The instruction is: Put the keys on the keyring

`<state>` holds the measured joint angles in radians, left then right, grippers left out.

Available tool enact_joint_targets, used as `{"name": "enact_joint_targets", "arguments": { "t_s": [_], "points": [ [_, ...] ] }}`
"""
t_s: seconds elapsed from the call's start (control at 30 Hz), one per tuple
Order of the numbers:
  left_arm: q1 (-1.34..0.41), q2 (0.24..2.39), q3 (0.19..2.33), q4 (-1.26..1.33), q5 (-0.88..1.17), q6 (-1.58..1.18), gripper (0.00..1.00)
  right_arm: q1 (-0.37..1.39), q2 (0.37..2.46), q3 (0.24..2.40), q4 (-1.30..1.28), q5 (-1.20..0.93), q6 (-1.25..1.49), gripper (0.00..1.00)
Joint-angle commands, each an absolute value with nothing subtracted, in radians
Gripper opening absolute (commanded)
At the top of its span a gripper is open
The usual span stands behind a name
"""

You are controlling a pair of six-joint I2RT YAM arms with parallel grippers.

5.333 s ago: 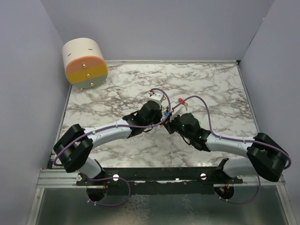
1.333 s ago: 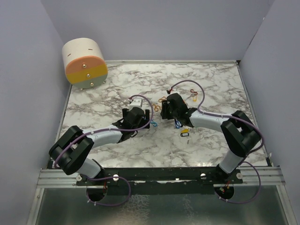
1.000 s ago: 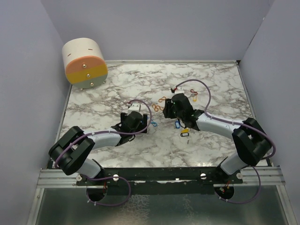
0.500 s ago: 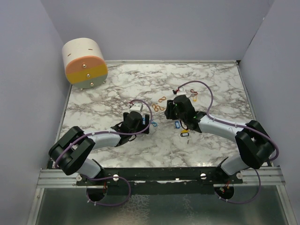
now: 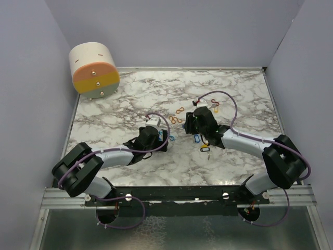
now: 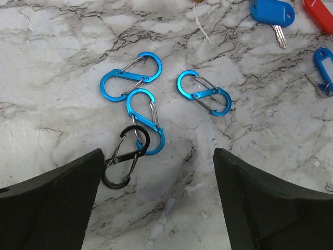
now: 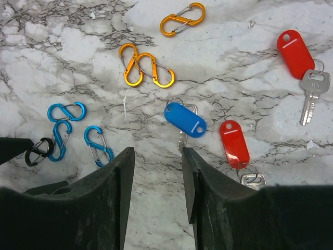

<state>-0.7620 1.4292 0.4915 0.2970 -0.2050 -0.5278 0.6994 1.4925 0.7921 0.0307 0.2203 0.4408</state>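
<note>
Since a few seconds ago the two arms have parted from their raised meeting over the middle of the marble surface [image 5: 104, 120] and come down low. In the last half second the left arm has drawn back slightly toward the near edge, and the right has barely shifted.

The left claw [image 6: 157, 174] hangs just above the surface with its fingers spread wide and nothing between them. Ahead of it lie three blue S-clips [image 6: 145, 121] and a black S-clip [image 6: 125, 156]; the black one overlaps one blue clip, a second blue clip touches that one's other end, and the third lies apart.

The right claw [image 7: 157, 156] has its fingers partway apart and grips nothing.

The keys lie loose near the middle of the surface, a little right of centre. A blue-tagged key [image 7: 186, 119] lies just ahead of the right fingertips; a red-tagged key [image 7: 234, 143] lies beside it, its ring and blade partly hidden by a finger; a second red-tagged key [image 7: 295, 53] lies farther off, its silver blade in plain view. In the top view a yellow-tagged key [image 5: 205, 146] lies beside the right forearm, on its near side.

Beyond the blue-tagged key a pair of orange S-clips [image 7: 145, 70] lie crossed, with a single orange S-clip [image 7: 182, 19] farther away; a cream drawer box [image 5: 93, 63] stands at the far left corner.
</note>
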Motion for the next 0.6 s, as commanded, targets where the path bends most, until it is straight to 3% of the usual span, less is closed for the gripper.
{"name": "enact_joint_targets", "arguments": {
  "t_s": [0.0, 0.23, 0.57],
  "points": [
    [-0.782, 1.399, 0.455, 0.223, -0.171, -0.564, 0.88, 0.706, 1.450, 0.779, 0.067, 0.250, 0.437, 0.41],
    [-0.790, 1.389, 0.442, 0.206, -0.223, -0.572, 0.85, 0.706, 1.438, 0.771, 0.067, 0.249, 0.438, 0.41],
    [-0.792, 1.475, 0.485, 0.184, -0.303, -0.551, 0.68, 0.706, 1.412, 0.763, 0.061, 0.255, 0.433, 0.41]
  ]
}}
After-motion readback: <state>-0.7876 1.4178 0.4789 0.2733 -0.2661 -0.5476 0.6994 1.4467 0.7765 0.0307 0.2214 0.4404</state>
